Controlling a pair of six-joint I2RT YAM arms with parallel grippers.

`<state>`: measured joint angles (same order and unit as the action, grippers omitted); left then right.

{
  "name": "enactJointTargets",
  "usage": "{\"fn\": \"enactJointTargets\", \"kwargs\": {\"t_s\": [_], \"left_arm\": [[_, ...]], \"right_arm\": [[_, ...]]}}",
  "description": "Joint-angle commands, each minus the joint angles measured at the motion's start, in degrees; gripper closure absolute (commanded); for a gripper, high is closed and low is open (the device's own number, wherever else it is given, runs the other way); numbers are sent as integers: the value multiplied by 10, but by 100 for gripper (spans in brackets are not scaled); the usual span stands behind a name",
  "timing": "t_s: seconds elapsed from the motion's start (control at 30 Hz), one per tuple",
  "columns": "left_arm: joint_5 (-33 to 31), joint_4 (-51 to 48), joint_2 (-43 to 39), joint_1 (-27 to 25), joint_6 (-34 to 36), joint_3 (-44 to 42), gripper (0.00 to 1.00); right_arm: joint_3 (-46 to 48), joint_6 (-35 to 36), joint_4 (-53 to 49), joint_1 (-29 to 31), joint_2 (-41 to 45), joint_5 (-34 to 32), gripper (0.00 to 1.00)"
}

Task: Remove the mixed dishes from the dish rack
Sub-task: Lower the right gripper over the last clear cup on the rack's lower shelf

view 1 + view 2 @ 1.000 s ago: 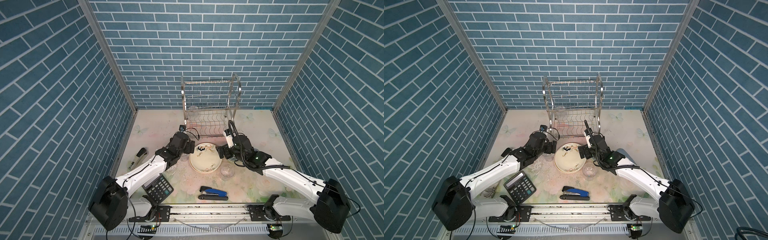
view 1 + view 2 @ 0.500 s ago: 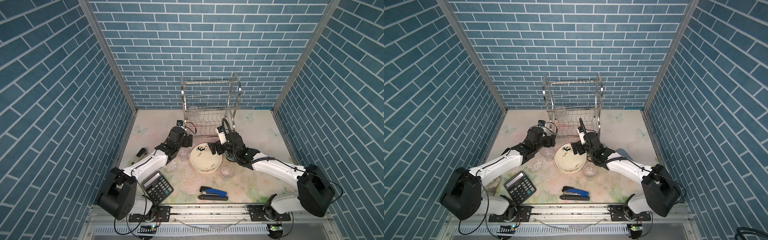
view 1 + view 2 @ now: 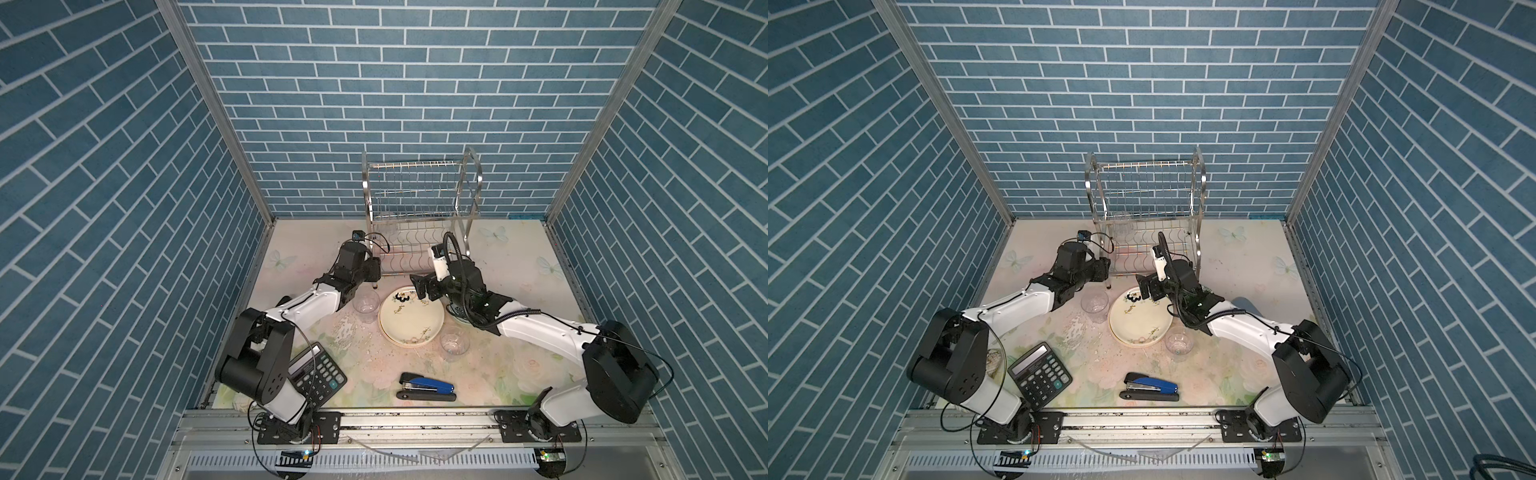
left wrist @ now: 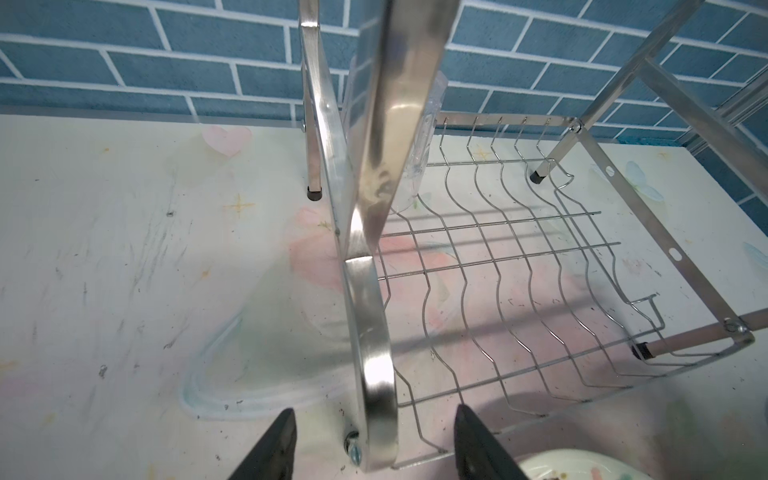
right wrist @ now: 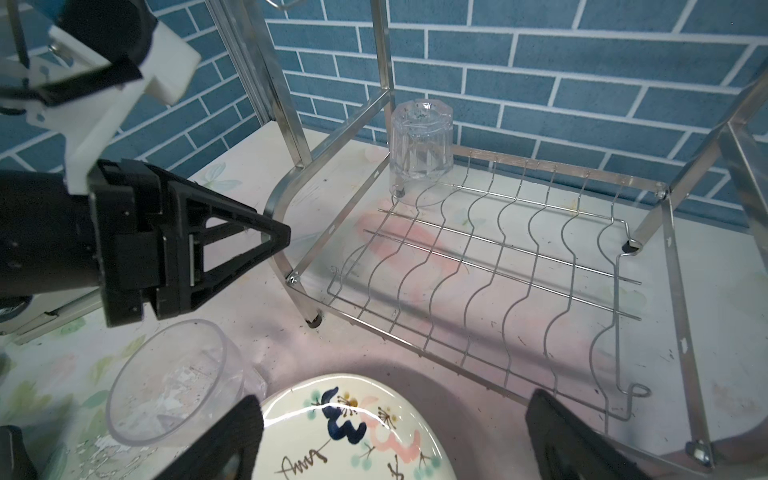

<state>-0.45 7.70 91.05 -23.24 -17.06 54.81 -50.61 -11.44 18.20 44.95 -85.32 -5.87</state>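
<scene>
The dish rack [image 3: 419,216] [image 3: 1144,208] stands at the back. One clear tumbler [image 5: 420,149] [image 4: 417,166] sits upside down in the back corner of its lower shelf. My left gripper [image 4: 376,446] [image 3: 375,271] is open, with the rack's front arched leg [image 4: 374,374] between its fingers and untouched. My right gripper [image 5: 399,440] [image 3: 422,286] is open wide and empty over the far rim of the cream floral plate [image 5: 353,432] [image 3: 411,318], which tops a stack on the table. Two tumblers stand on the table, one [image 3: 365,303] [image 5: 174,386] left of the stack and one [image 3: 454,343] right of it.
A black calculator [image 3: 318,374] lies at the front left and a blue stapler [image 3: 426,386] at the front middle. A bowl [image 3: 457,311] shows partly under my right arm. Brick walls close in on three sides, and crumbs dot the floral mat [image 3: 519,257].
Both arms have reached further back toward the rack. My left gripper's jaws have narrowed around the rack's front leg. The right gripper stays wide open.
</scene>
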Motion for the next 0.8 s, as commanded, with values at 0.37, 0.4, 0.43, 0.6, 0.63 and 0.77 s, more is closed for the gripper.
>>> {"fn": "enactJointTargets", "kwargs": {"t_s": [0.37, 0.4, 0.43, 0.6, 0.63, 0.77], "left_arm": [[25, -10, 32, 3, 6, 47, 80], [25, -11, 33, 3, 7, 47, 81], [26, -11, 32, 3, 7, 47, 82], [29, -15, 30, 4, 10, 46, 90], [30, -15, 30, 4, 9, 47, 91], [39, -21, 32, 4, 9, 52, 92]], "right_arm": [[-34, 32, 26, -3, -23, -12, 1], [-34, 32, 27, -4, -23, -12, 1], [-34, 31, 28, -5, -25, -14, 1], [-46, 24, 27, -7, -38, -35, 1], [-50, 27, 26, -7, -42, -34, 1], [-74, 38, 17, -8, -65, -26, 1]]}}
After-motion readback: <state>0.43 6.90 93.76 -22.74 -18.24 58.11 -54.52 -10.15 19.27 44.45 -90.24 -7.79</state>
